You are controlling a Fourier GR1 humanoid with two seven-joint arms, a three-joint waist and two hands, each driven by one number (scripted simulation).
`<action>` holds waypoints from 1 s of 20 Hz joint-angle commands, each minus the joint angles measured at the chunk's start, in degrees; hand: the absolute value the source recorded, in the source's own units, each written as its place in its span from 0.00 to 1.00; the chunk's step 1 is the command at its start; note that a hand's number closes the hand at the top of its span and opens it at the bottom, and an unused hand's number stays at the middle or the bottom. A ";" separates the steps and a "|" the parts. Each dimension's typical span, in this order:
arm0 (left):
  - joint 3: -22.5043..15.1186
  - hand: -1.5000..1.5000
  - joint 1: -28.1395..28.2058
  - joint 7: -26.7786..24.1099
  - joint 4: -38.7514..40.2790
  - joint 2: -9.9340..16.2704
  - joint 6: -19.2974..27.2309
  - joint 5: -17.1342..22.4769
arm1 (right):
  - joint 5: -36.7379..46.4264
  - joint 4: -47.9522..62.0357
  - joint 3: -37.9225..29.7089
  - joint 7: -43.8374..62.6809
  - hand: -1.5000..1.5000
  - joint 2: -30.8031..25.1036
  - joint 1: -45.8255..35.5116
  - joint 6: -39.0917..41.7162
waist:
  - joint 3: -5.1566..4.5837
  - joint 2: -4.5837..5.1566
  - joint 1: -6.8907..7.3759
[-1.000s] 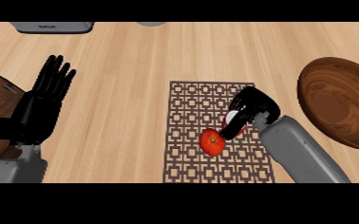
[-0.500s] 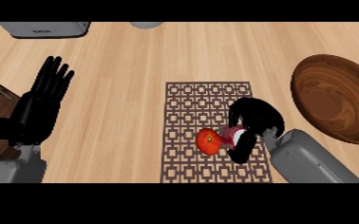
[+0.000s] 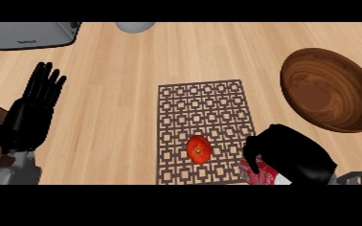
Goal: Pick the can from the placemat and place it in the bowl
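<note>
Red tomato (image 3: 199,149) is sitting on your one placemat (image 3: 203,106), just left of your right hand (image 3: 291,154), which is curling round the can (image 3: 263,173). One bowl (image 3: 324,89) is waiting far right; your left hand (image 3: 34,106) is resting, fingers spread.

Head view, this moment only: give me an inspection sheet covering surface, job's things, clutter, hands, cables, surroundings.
Surface: light wooden counter; patterned brown placemat at centre.
Job's things: red-and-white can at the placemat's lower right corner, mostly hidden by the right hand; wooden bowl on the counter at right, nothing seen in it.
Clutter: red tomato on the placemat, left of the can.
Hands: right hand curled over the can; left hand open, fingers up, resting at the left edge.
Cables: nothing seen.
Surroundings: grey appliance at top left; grey rounded object at the top edge, cut off.
</note>
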 commanded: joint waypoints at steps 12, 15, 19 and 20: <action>2.38 0.50 4.79 -0.33 -3.46 1.50 -2.30 1.68 | -15.19 2.36 -43.18 -28.68 1.00 -24.25 21.54 -18.70 | -0.19 0.47 -1.00; 2.09 0.50 0.27 0.96 -1.94 1.72 -1.72 0.94 | -21.59 7.33 -50.33 -31.51 1.00 -23.07 24.24 -15.97 | -0.33 1.20 1.18; -1.35 0.50 -2.05 3.24 -3.42 -0.39 -1.69 0.09 | -22.36 18.34 -54.58 -35.85 1.00 -21.07 22.25 -13.29 | -0.35 1.81 4.63; -2.17 0.50 0.01 1.42 -4.33 -1.92 -0.36 -1.95 | -23.30 17.79 -57.85 -37.57 1.00 -21.02 25.48 -11.77 | -0.37 1.59 4.13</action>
